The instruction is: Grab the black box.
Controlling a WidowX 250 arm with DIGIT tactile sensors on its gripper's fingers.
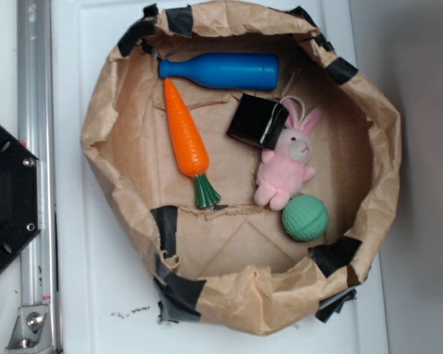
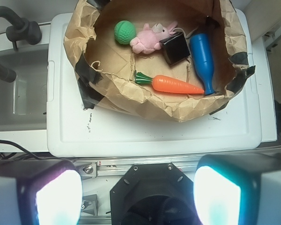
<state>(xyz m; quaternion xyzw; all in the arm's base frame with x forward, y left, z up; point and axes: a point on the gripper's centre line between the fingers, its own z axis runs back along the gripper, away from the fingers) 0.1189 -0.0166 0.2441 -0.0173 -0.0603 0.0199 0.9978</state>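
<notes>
Two pale fingertips [image 2: 56,197] of the gripper [image 2: 138,197] stand wide apart with nothing between them, above the white table's [image 2: 154,133] near edge, well apart from the brown paper basket [image 1: 240,291]. Inside it, the black box [image 1: 257,122] sits toward the far wall, touching the pink bunny [image 1: 286,166], just beside the blue bottle [image 1: 221,71]. An orange carrot [image 1: 186,140] and green ball [image 1: 305,217] leave bare floor near the front rim.
</notes>
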